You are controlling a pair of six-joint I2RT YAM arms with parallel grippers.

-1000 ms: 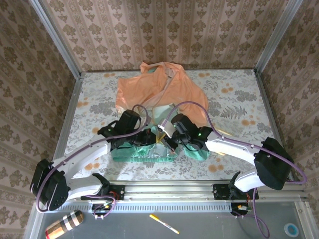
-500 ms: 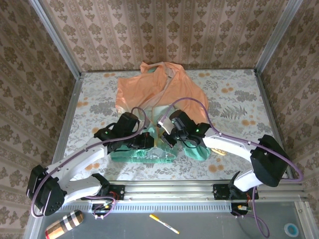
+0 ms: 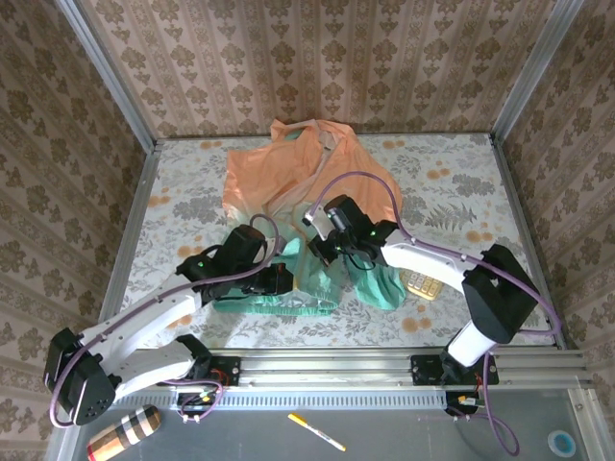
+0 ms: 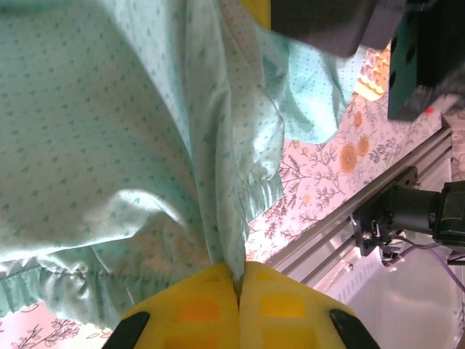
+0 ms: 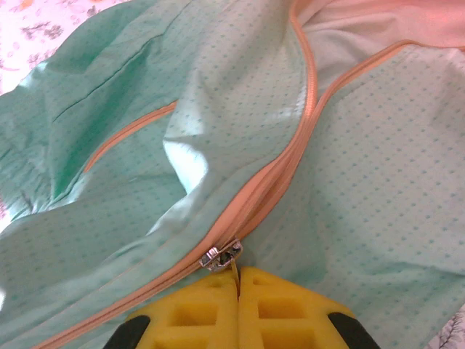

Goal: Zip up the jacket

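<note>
jacket (image 5: 363, 145) zipper pull (image 5: 221, 257) sits clamped between the right fingers (image 5: 285, 311).

The zipper pull (image 5: 221, 257) vanishes between the right end effector's (image 5: 237, 278) pads.

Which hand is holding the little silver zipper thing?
The right hand. It pinches the silver zipper pull on the jacket. The left hand pinches plain teal hem instead.

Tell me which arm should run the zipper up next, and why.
Right. The right gripper is shut on the zipper pull, open track ahead; the left gripper pinches the jacket hem as anchor.
</note>
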